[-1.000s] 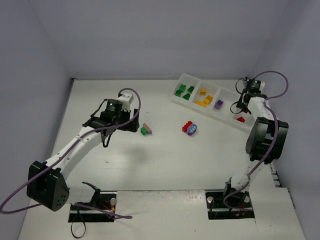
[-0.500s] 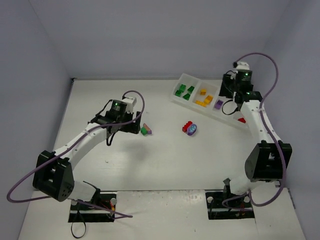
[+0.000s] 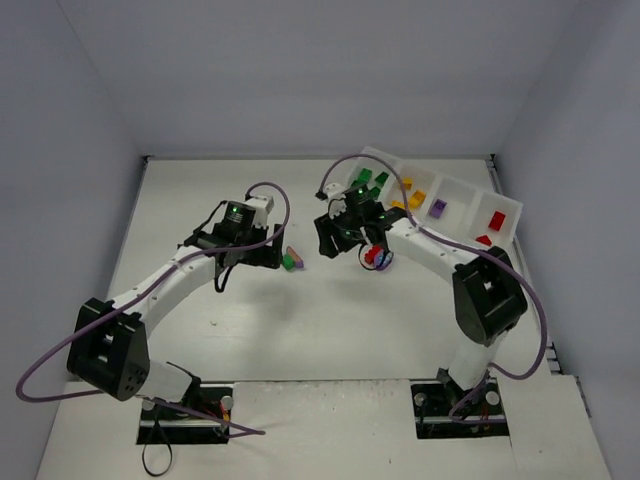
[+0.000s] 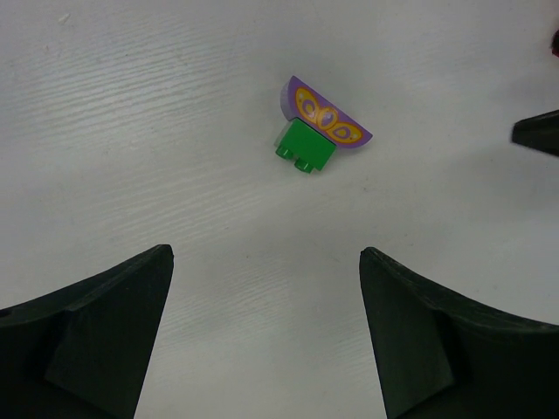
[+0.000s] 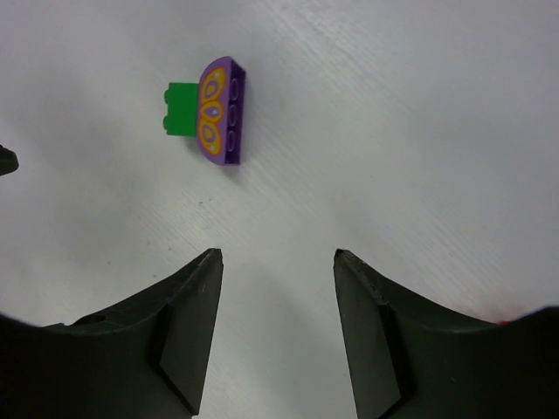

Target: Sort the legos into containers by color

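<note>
A small green brick (image 4: 303, 148) lies on the table against a purple half-round piece with an orange pattern (image 4: 325, 122). The same pair shows in the right wrist view, green (image 5: 181, 109) and purple (image 5: 218, 111), and in the top view (image 3: 290, 260). My left gripper (image 3: 270, 256) is open and empty just left of the pair. My right gripper (image 3: 320, 242) is open and empty just right of it. A red brick (image 3: 372, 257) and a rounded purple piece (image 3: 386, 259) lie partly under the right arm. The tray (image 3: 455, 183) holds green, orange, purple and red bricks in separate compartments.
The right arm stretches from its base across the table's middle, over the tray's near left corner. The right gripper's fingertip (image 4: 534, 133) shows at the right edge of the left wrist view. Walls close in the table on three sides.
The right arm has swung from the tray's right end leftward and down to the table's middle, beside the green and purple pair. The left gripper has crept slightly toward the pair.
</note>
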